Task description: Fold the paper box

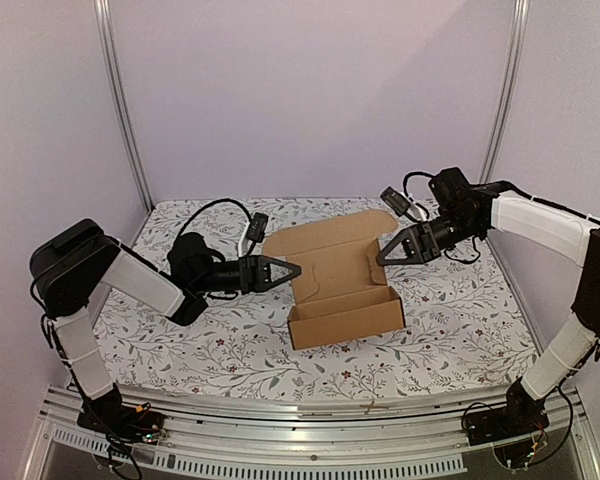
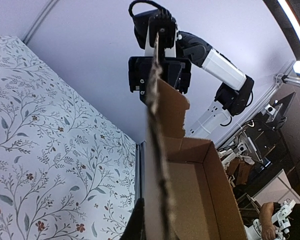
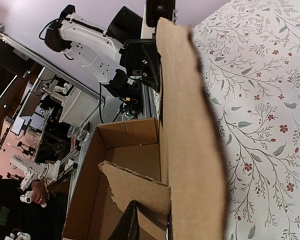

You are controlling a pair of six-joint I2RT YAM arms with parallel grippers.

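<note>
On a floral-print table cover (image 1: pixel 200 350), the left gripper (image 1: pixel 296 270) pinches the left edge of the lid of the plain brown paper box (image 1: pixel 345 322), which sits open-topped at mid-table. The right gripper (image 1: pixel 381 259) is closing on the box's right-side flap.

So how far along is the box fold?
Done: the paper box already stands as an open tray, with front and side walls up. In hand: the left gripper and right gripper sit at the lid's opposite side edges. In the wrist views cardboard runs between each one's fingers, but whether they grip is unclear. Left: the lid panel lies open at the back, so closing and tucking remain.
</note>
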